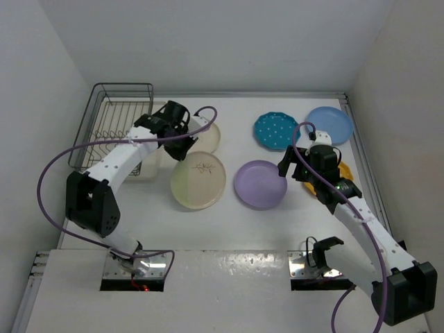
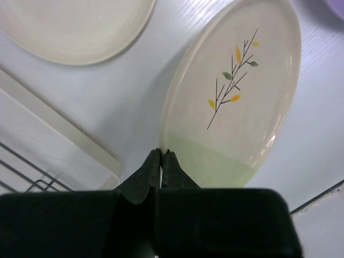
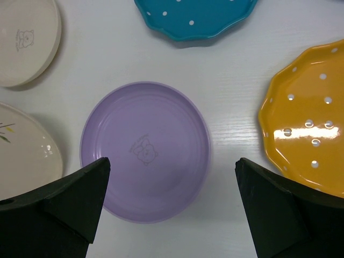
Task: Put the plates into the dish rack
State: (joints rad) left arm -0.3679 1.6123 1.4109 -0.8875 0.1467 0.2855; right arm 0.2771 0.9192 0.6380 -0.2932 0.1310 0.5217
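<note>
left gripper (image 2: 161, 156): clenched, tips together at the rim of the sprig plate (image 2: 236, 97), its edge pinched between them.
right gripper (image 3: 171, 161): spread wide above the lavender plate (image 3: 145, 150), centre of frame.
dish rack (image 1: 114, 121): upper left of the top view, no plate seen in it.
risk: closed tips may shove the sprig plate along the table rather than lift it, sliding it into the cream plate (image 2: 70, 27) nearby.

the sprig plate (image 2: 236, 107), lavender plate (image 3: 145, 150) and orange-yellow plate (image 3: 306, 123) look like glazed ceramic, smooth and glossy with soft highlights. the dish rack (image 1: 122, 86) is thin dark metal wire. the counter (image 3: 231, 70) is white, matt, faintly grained.
</note>
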